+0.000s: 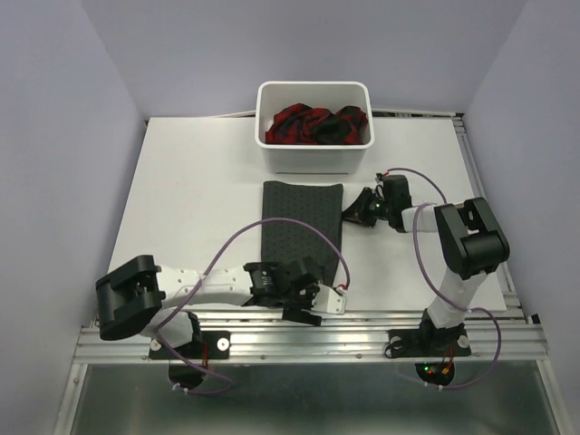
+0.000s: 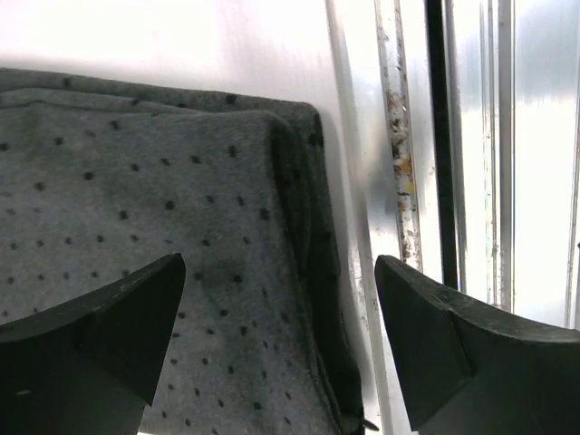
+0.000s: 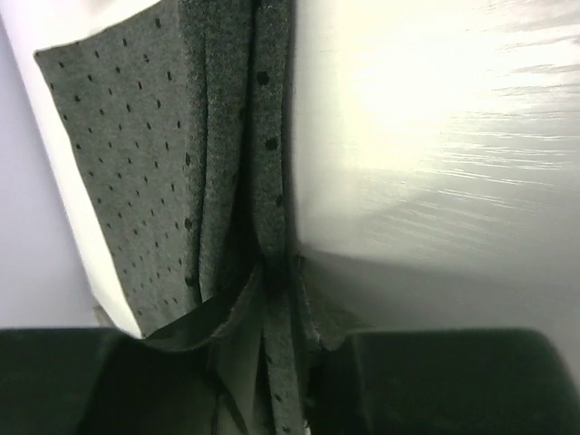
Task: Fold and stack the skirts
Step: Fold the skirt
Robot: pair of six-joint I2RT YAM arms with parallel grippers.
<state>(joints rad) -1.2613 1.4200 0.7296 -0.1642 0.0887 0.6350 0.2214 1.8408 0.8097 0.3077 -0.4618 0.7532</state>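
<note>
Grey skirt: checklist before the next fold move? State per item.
1. Grey skirt lies flat on the table: ok.
2. Left gripper open, straddling the skirt's near right corner: ok.
3. Right gripper has the skirt's edge between its fingers: ok. Firm grip: cannot tell.
4. Left arm's purple cable clear of the cloth: not ok, it arcs over it.
5. Plaid skirt out of the white tub: not ok, it lies inside.
</note>
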